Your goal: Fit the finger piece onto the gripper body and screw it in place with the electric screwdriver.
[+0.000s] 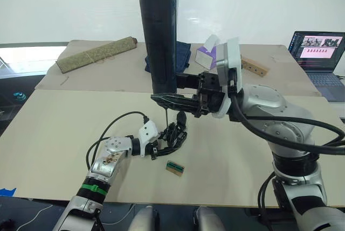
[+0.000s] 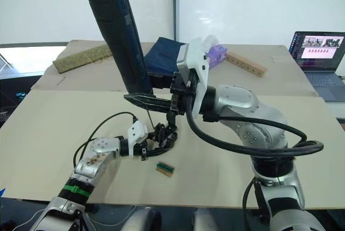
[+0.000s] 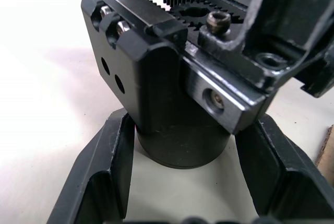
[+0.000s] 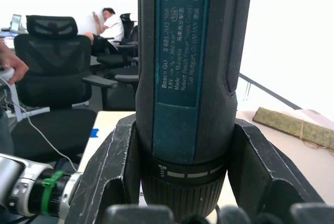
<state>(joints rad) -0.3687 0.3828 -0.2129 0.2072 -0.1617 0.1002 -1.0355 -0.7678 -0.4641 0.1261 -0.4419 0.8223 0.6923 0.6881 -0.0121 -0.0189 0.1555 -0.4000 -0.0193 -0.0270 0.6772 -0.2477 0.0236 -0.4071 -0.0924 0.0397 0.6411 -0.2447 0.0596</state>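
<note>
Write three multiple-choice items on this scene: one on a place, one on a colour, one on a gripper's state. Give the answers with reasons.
1. Where is the small block?
A. on the table by the gripper body
B. on the laptop
C. in the right gripper

2. What colour is the block's top?
A. red
B. green
C. white

3. What does the right gripper hold?
A. nothing
B. the tissue box
C. the screwdriver

Answers: 1 A, it lies on the table beside the body. 2 B, its top is green. 3 C, the fingers clamp the upright screwdriver.
</note>
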